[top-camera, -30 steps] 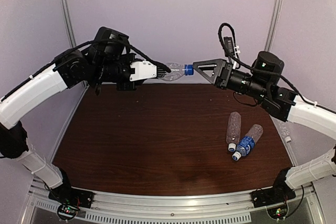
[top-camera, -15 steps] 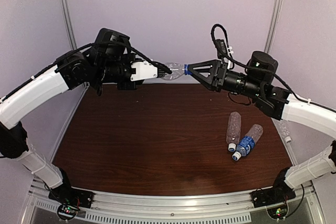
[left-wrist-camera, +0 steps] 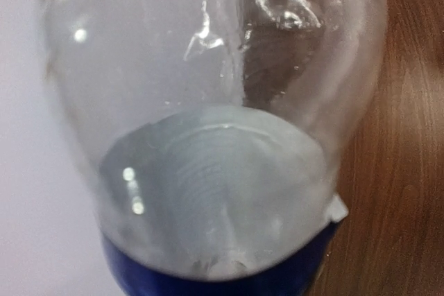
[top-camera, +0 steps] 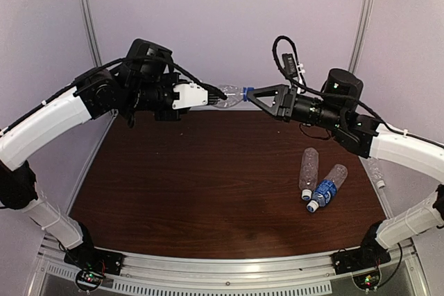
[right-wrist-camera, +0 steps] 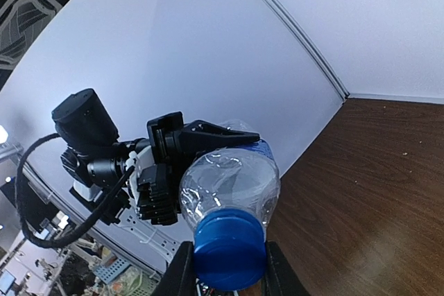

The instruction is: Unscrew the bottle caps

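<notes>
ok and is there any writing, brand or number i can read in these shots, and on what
No readable text in any view.
labelled bottle, lying down: print on its blue label is too small to read.
held bottle and its blue cap: no legible print.

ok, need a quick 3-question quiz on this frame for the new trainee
1. True or false: the right claw is shut on the dark blue cap.
2. Which claw grips the body of the clear bottle raised in the air?
3. Of the two bottles lying together on the table, how many carry a blue label? A) none B) one C) both

Key
1. True.
2. The left claw.
3. B: the blue-labelled bottle lies beside the unlabelled bottle.
</notes>
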Action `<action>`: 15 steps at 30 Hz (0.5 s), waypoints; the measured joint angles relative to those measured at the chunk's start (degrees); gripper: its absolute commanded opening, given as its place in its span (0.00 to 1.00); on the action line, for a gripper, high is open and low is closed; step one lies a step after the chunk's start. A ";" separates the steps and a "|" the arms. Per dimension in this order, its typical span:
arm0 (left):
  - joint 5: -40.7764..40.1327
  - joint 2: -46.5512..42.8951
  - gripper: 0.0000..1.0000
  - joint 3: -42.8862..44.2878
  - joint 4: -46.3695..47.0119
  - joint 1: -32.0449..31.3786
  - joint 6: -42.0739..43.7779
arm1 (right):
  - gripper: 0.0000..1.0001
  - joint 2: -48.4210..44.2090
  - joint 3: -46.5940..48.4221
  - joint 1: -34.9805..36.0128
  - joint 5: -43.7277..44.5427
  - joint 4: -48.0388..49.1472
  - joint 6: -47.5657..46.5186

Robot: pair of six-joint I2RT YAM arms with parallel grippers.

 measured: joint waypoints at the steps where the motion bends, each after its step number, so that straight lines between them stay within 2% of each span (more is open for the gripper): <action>1: 0.57 0.00 0.29 0.00 -0.46 0.00 -0.07 | 0.00 -0.13 0.00 0.09 0.07 -0.68 -2.12; 7: 7.61 -0.04 0.29 0.13 -6.27 0.39 -1.22 | 0.00 -3.52 0.02 3.04 0.59 -9.84 -22.97; 15: 16.02 -0.17 0.29 1.86 -13.16 -0.68 -0.76 | 0.00 -10.80 -1.33 11.78 6.47 -21.99 -64.76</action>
